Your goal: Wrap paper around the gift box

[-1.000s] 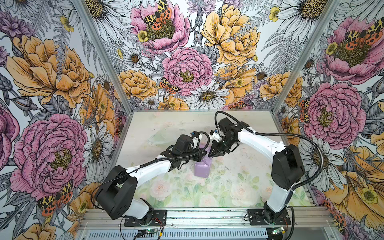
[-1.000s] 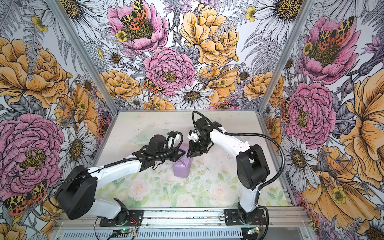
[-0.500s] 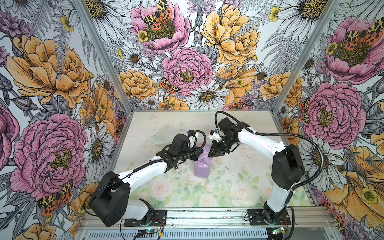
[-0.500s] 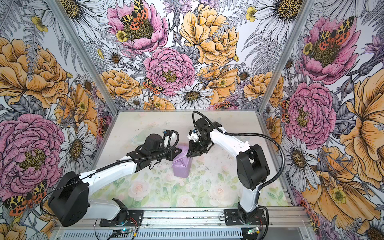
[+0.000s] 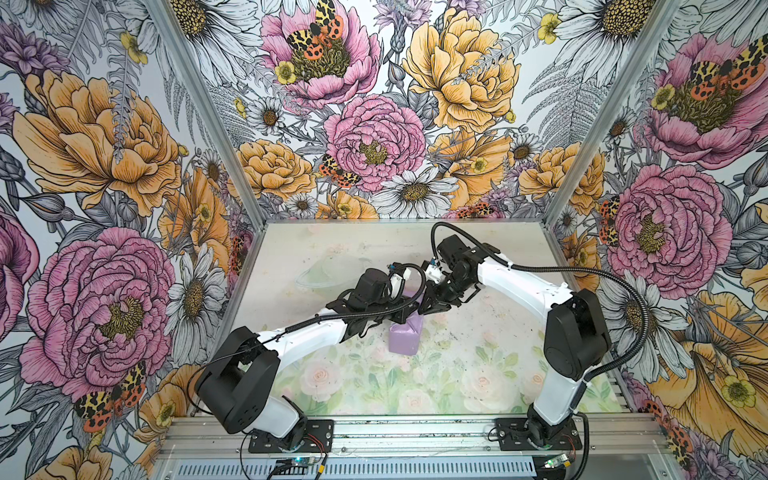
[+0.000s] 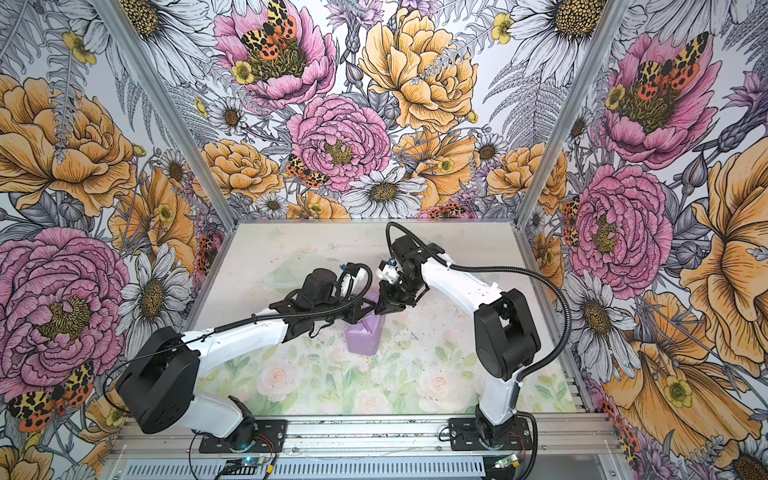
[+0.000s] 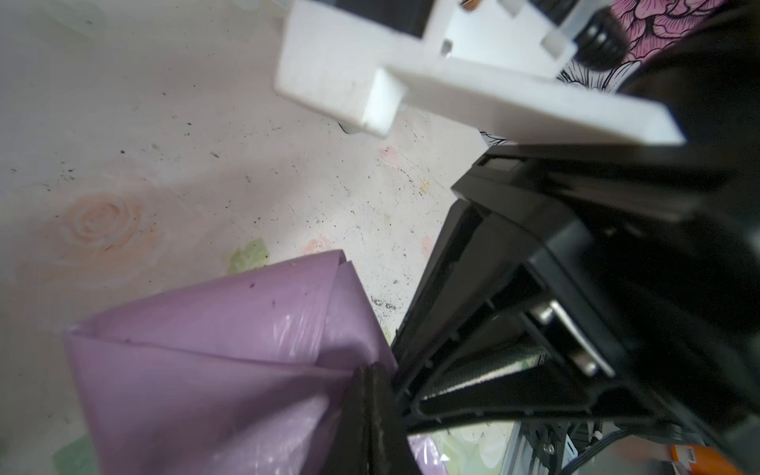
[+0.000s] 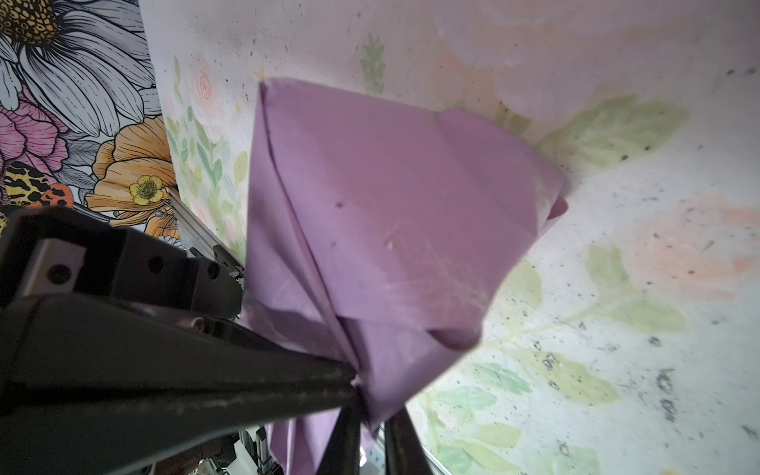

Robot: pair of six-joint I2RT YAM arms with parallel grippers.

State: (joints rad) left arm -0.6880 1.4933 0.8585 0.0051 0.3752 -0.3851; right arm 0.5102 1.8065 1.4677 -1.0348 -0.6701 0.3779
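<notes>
While left claw (image 7: 369,372) pinches paper (image 7: 214,329) — lilac, creased.

gift box (image 5: 404,340): lilac block, central, fully covered | paper (image 8: 370,197): lilac, folded around it, far end pleated

- Both top views look from high above the front rail, down and inward over the table (image 5: 490,374). They are far enough back to take in both arms, their bases and the three flowered walls (image 5: 104,145).
- Set side by side, they share nearly the whole scene, slightly shifted sideways.
- The left wrist camera sits just behind the left gripper (image 7: 370,395) and looks along its fingers from very close. The paper (image 7: 214,370) lies ahead of the fingertips, and the right gripper (image 7: 405,386) is blurred beside them.
- The right wrist camera sits behind the right gripper (image 8: 366,411), equally close. It faces the same paper from the opposite side, with the left gripper alongside its fingertips.
</notes>
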